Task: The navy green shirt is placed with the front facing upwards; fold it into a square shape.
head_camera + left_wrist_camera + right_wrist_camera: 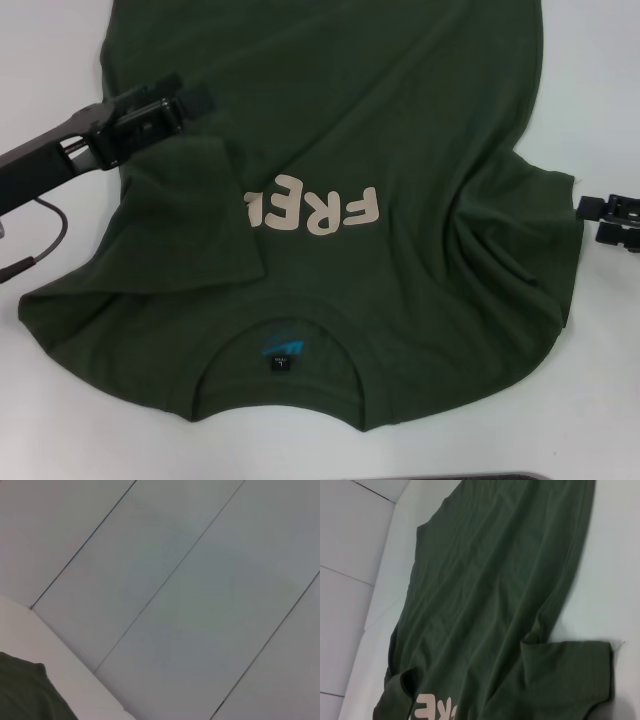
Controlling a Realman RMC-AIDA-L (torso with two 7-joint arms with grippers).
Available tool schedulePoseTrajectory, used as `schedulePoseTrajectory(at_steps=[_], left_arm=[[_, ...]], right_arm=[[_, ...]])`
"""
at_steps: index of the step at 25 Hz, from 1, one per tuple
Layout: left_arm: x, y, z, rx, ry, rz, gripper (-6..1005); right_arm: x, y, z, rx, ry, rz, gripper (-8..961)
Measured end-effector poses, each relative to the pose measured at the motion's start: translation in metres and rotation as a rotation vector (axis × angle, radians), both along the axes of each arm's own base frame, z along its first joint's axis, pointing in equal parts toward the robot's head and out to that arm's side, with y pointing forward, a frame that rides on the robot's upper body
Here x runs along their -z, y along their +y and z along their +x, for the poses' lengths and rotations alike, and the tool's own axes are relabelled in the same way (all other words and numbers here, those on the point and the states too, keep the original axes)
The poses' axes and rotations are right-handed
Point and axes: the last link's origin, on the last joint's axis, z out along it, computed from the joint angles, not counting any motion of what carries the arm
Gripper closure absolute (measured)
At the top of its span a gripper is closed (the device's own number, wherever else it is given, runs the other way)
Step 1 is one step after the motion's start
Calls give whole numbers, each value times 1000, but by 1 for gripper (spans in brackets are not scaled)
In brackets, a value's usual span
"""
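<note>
White table (600, 90), pale wall panels with dark seams (200, 605)

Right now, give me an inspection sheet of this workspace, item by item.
Surface: white table, bare around the cloth.
Job's thing: navy green shirt front up, collar toward the robot; its left side is folded inward, covering part of the lettering; wrinkles near the right sleeve.
Clutter: nothing seen.
Grippers: left gripper over the folded left side; right gripper at the right sleeve edge.
Cables: black cable looping under the left arm.
Surroundings: pale panelled wall behind the table.
</note>
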Motion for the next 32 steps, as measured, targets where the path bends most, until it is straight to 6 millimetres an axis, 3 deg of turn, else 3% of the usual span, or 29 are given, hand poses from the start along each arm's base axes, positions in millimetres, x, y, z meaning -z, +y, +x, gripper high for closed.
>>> schedulePoseTrajectory(at_steps=[13,32], left_arm=[[0,0,-2,-7,6,1,38],[1,-1,-2,-7,7,-2,38]], right_arm=[[17,7,-3,-1,-18,-20,54],[21,10,-6,-17,-22,-21,54]])
